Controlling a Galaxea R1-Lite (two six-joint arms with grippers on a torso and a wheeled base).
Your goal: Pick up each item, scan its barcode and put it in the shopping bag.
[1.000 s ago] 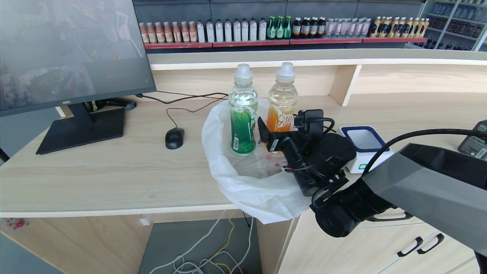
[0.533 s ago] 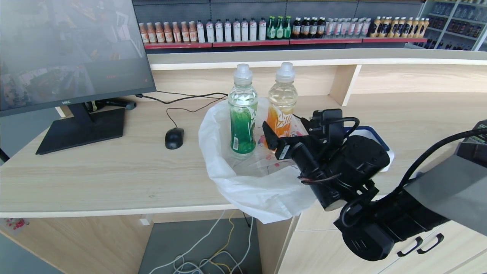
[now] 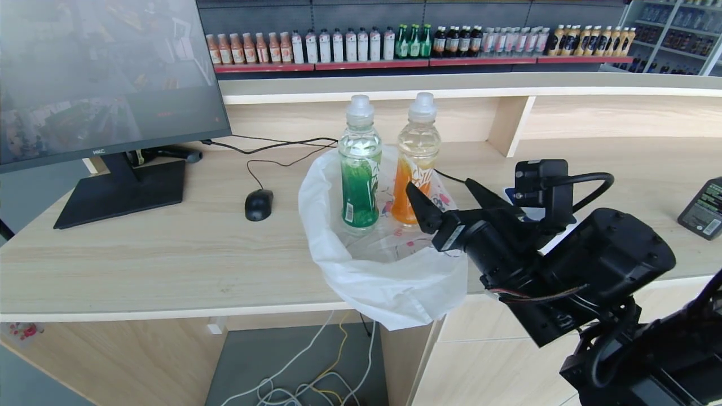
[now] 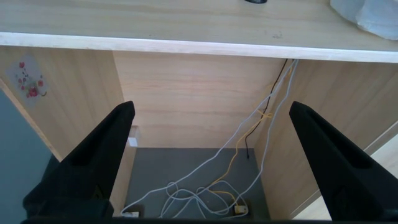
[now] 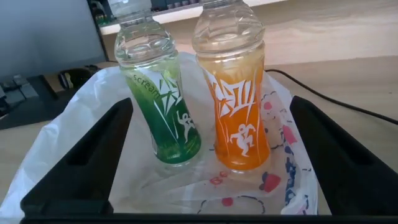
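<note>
Orange bottle (image 3: 415, 169) upright in bag (image 3: 361, 279), just beyond spread right fingers (image 3: 422, 210).

Light wood counter (image 3: 169, 254) across the middle, raised ledge (image 3: 451, 84) behind it, upright divider (image 3: 510, 127) at 1 o'clock. Monitor (image 3: 101, 73) on a black stand at 10 o'clock, black wired mouse (image 3: 259, 204) at 9 o'clock. Back wall at 12 o'clock: dark shelf (image 3: 417, 62) with a bottle row, red edge strip. More shelving (image 3: 677, 34) at 2 o'clock. Under the counter at 6 o'clock: grey floor (image 3: 254, 361), loose cables (image 3: 307, 388), flower sticker (image 4: 28, 78) on a side panel
</note>
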